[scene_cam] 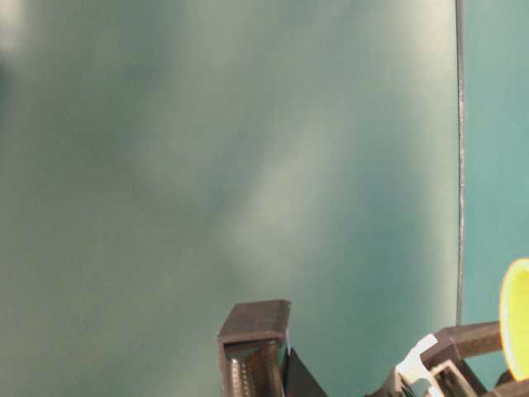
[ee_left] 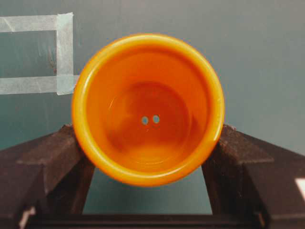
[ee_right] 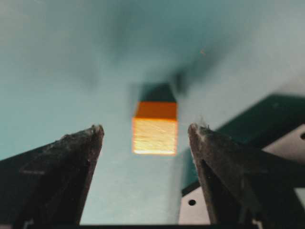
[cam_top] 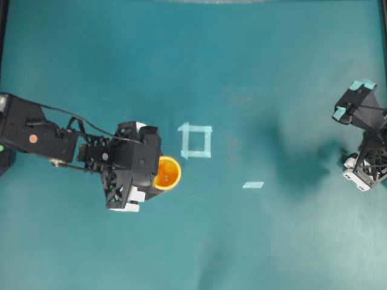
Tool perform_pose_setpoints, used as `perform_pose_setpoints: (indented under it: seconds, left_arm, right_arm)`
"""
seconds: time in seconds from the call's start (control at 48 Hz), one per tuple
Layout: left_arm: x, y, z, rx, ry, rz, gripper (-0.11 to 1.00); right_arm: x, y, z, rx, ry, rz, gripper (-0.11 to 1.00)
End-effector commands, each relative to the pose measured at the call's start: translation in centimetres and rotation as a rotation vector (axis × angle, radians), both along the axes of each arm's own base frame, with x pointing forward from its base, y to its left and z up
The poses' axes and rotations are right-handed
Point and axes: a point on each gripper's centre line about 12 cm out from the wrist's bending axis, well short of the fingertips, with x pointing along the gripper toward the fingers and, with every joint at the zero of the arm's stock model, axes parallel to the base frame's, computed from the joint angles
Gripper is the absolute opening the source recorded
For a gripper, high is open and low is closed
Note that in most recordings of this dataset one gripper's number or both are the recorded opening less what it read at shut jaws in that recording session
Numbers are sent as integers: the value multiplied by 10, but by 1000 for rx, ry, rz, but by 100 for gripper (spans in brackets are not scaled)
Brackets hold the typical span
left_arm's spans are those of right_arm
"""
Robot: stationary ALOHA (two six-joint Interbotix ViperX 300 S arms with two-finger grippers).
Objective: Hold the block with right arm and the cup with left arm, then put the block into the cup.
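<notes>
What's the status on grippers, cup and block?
Left gripper clamped on the cup, cup empty. Right gripper open, block on the mat ahead between the fingertips, not gripped. Nothing in the way.

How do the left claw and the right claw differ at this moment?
The left claw has the cup pressed between its fingers; the right claw stands open, with the block lying ahead of the gap, untouched. The right claw carries light-blue tape patches; the left claw has none. Both are black with white parts.
</notes>
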Motion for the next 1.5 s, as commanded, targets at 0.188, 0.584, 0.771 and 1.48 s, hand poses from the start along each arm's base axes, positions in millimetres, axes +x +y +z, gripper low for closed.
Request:
perform_pose_setpoints:
  seconds: [0.188,0.584,0.771,1.48]
  left_arm:
    - [8,-2,13,-5,-43,-3,64]
    - [11,-2,16,-5,-54,-5,64]
    - [11,-2,16,-5,-54,-5,64]
    - [12,-2,17,-6,-56,-4,64]
  right_arm:
    - [0,1,-6,3,-40,-10,68]
    - [-7,0,-24,0,-16,-10,68]
    - [-6,-1,-25,-9,-19,-2,64]
    - [102,4,75,-219,-620,310,40]
